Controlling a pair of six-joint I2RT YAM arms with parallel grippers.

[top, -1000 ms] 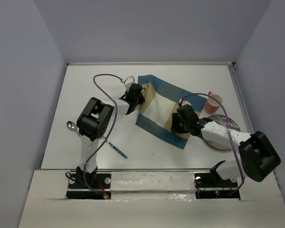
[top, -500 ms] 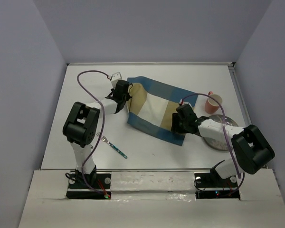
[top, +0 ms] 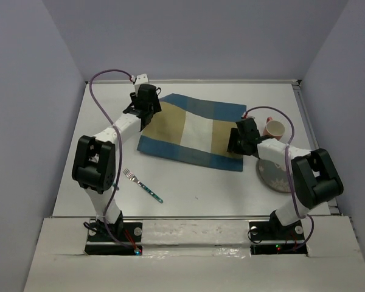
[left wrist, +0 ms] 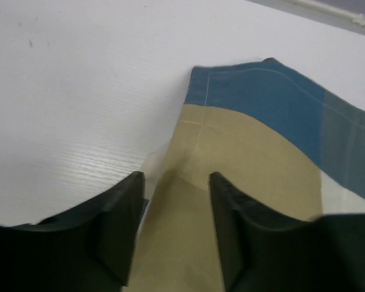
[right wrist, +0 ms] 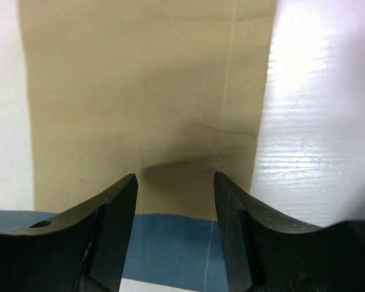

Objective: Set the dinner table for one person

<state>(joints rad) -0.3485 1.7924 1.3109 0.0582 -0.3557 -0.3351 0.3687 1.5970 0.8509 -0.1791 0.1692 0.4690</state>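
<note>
- Left gripper (top: 147,109) is being held over the left edge of the placemat (top: 191,131), with its jaws being held apart and released, clamping nothing.
- Left gripper (left wrist: 174,179), from its wrist camera: the tan band of the placemat (left wrist: 249,140) is being straddled by the two fingers, and the blue corner is lying just ahead. A slight ridge in the cloth is being seen between the fingers. Whether the tips are touching the cloth cannot be told.
- Right gripper (top: 237,141) is being held over the right end of the placemat, jaws likewise parted and released.
- Right gripper (right wrist: 175,182), from its wrist camera: the tan band of the placemat (right wrist: 146,91) is being framed between the fingers, with a small crease lying there and blue border beneath.
- Dinner table (top: 188,182) is being seen as the white top under everything, bare on the near side. It is also showing at the left wrist (left wrist: 79,91) and right wrist (right wrist: 316,121).
- Placemat is being seen spread flat, slightly skewed, at mid-table.
- Pink cup (top: 272,129) is standing just right of the placemat, near the rail (top: 307,128).
- Grey plate (top: 274,176) is being partly hidden by the right arm.
- Fork (top: 141,184) is lying near the left arm, apart from the placemat.
</note>
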